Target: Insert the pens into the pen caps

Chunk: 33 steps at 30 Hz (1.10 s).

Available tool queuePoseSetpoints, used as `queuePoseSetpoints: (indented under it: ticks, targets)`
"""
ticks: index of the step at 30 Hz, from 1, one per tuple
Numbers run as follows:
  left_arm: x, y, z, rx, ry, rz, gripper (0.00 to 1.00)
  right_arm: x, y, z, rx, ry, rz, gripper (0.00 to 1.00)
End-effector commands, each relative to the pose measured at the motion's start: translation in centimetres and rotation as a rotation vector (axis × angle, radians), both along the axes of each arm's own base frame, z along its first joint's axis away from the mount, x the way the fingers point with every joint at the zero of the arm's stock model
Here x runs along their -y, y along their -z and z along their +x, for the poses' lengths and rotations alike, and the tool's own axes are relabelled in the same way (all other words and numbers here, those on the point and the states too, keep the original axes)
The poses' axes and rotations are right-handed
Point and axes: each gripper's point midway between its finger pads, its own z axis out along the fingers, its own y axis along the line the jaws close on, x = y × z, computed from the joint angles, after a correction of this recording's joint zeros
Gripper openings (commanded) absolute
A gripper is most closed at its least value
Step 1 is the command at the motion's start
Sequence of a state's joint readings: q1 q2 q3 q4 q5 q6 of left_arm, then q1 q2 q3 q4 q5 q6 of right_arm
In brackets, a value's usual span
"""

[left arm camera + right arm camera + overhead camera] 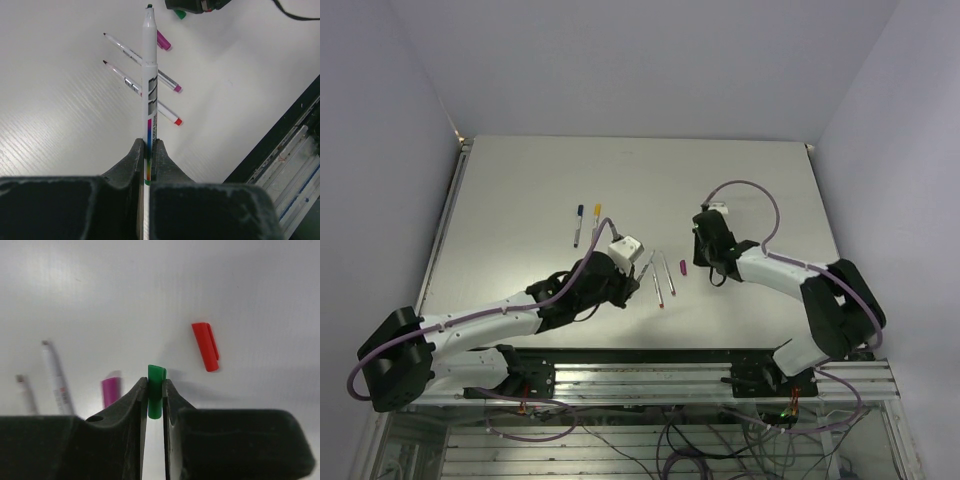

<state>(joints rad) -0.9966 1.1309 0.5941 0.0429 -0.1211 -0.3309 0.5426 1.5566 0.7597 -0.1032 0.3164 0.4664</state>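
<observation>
A matte pale grey table point(520, 180) is enclosed by plain lavender-white walls point(620, 60). One pen point(149, 75) is clamped upright between the closed jaws of the left gripper point(148, 150), above two loose pens point(122, 76) laid side by side. The green cap point(156, 375) is pinched in the right gripper point(155, 387). The red cap point(206, 346) and the magenta cap point(111, 390) are seen lying on the surface nearby.

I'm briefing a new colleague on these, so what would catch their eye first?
The left pincer is shut on a green marker pen, aimed toward the right pincer, which pinches a green cap. On the table nearby lie two uncapped pens, a magenta cap and a red cap.
</observation>
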Motion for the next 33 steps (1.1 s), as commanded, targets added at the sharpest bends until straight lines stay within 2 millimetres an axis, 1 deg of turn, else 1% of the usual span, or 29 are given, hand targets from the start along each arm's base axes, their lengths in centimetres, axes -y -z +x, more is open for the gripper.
queuePoseSetpoints:
  ticks: [1, 2, 3, 7, 10, 13, 15, 23, 27, 33]
  targets:
    - [1.2, -2.6, 0.2, 0.040, 0.010, -0.096, 0.07, -2.6, -7.1, 2.1, 0.180, -0.064, 0.165, 0.00]
    - [1.3, -2.8, 0.2, 0.041, 0.011, -0.109, 0.07, -3.0, -8.2, 2.2, 0.217, -0.076, 0.200, 0.00]
    - [1.6, -3.2, 0.0, 0.038, 0.017, -0.131, 0.07, -3.8, -10.3, 2.0, 0.271, -0.107, 0.265, 0.00]
    - [2.9, -4.6, -0.1, 0.037, 0.041, -0.213, 0.07, -5.9, -16.5, 1.3, 0.448, -0.196, 0.468, 0.00]
    - [3.9, -5.7, -0.2, 0.039, 0.060, -0.261, 0.07, -6.8, -20.1, 0.6, 0.541, -0.239, 0.577, 0.00]
    - [4.8, -6.9, -0.1, 0.039, 0.072, -0.306, 0.07, -7.6, -22.7, -0.5, 0.622, -0.298, 0.685, 0.00]
    - [5.3, -7.6, 0.0, 0.038, 0.079, -0.331, 0.07, -7.8, -24.0, -1.4, 0.680, -0.328, 0.746, 0.00]
    - [6.3, -10.2, 0.3, 0.049, 0.079, -0.403, 0.07, -7.3, -27.4, -3.7, 0.848, -0.373, 0.905, 0.00]
    - [6.5, -10.6, 0.2, 0.045, 0.082, -0.429, 0.07, -6.8, -28.5, -4.7, 0.907, -0.383, 0.964, 0.00]
    - [7.0, -10.5, 0.2, 0.033, 0.092, -0.437, 0.07, -6.7, -29.1, -5.5, 0.929, -0.393, 1.024, 0.00]
